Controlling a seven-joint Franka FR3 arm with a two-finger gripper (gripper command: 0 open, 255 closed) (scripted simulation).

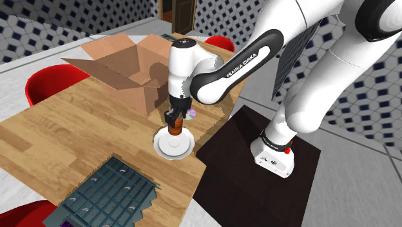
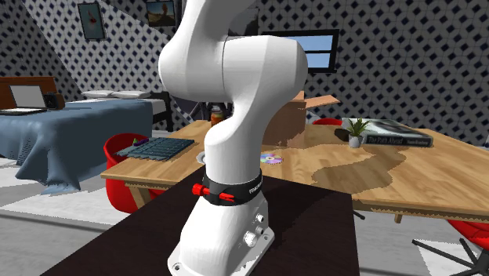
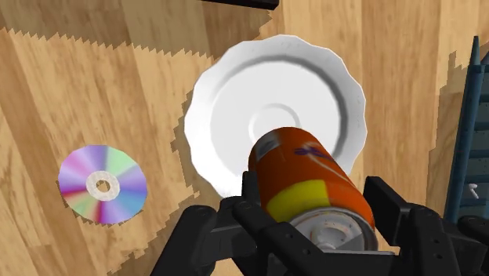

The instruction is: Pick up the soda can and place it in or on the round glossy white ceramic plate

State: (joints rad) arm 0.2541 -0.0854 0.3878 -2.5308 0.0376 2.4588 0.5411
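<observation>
We are gripping the orange soda can (image 3: 307, 176) in our claw (image 1: 172, 121), its fingers pressing on both sides of the can. The can is hanging upright over the middle of the white plate (image 3: 235, 86); we cannot tell whether it is touching. A rainbow disc (image 3: 102, 185) is lying on the desk (image 3: 94, 94) beside the plate.
</observation>
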